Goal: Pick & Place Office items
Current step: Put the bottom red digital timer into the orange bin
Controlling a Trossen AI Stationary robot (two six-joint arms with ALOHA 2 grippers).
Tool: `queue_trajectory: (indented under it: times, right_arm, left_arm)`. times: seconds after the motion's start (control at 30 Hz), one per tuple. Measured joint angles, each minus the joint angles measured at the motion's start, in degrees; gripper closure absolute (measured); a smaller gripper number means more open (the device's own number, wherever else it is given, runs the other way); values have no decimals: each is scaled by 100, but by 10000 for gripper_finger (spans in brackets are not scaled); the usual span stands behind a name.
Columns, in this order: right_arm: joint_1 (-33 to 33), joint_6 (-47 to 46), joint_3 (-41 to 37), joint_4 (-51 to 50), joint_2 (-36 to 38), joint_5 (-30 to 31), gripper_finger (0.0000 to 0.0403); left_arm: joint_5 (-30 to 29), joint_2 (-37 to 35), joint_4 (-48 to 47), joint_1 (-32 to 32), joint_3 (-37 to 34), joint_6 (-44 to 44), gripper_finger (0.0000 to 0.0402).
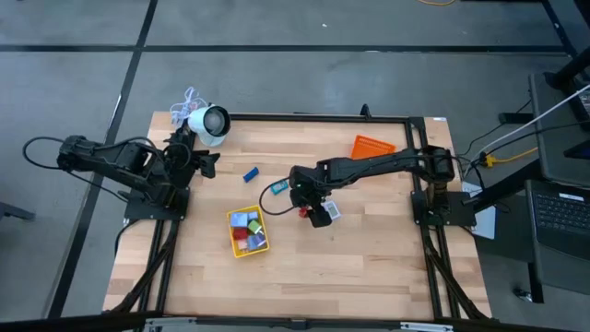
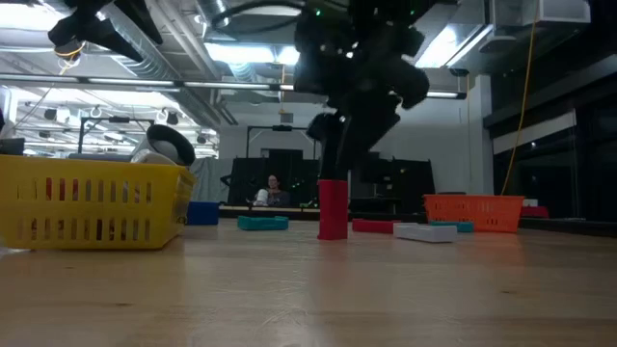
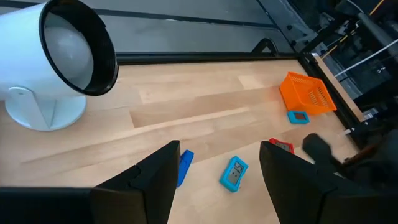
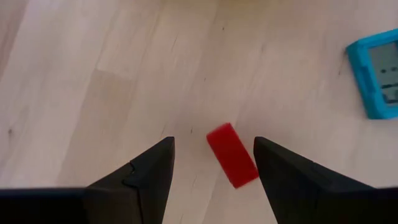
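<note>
Pale wooden plank table (image 1: 369,267) with a black frame, seen from above, with both dark arms reaching inward. The right gripper (image 1: 308,208) hangs over the middle of the table with its two flat, wedge-shaped fingers (image 4: 146,177) spread; a small red block (image 4: 232,154), smooth and rectangular, stands between them on the wood, upright in the low view, and no finger visibly touches it. Just beside it toward the far left lies a flat light blue piece with a grey screen (image 4: 378,73). A yellow tray (image 1: 248,232) of slotted plastic sits near the table's middle, slightly toward the front-left, holding several small blocky pieces in blue, red, green and grey. A single blue block (image 1: 250,173) lies on bare wood between the yellow tray and the far edge. An orange tray (image 1: 372,146), also ribbed plastic, sits tilted near the far right corner, with another light blue screened piece (image 3: 298,116) next to it. The left gripper (image 1: 205,162) waits near the far left part of the table, fingers partly apart and pinching nothing. Beside it stands a white round device (image 1: 210,124) with a glossy dark-rimmed opening and a white cord.
</note>
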State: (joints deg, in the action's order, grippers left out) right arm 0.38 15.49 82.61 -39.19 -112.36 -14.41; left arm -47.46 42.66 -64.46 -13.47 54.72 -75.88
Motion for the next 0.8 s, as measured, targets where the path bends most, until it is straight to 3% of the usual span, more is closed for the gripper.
queue_trajectory:
  times: [0.8]
  right_arm:
    - [-27, -124, -47, 253, -300, -2, 187]
  left_arm:
    - [87, -2, -1, 0, -2, 59, 186]
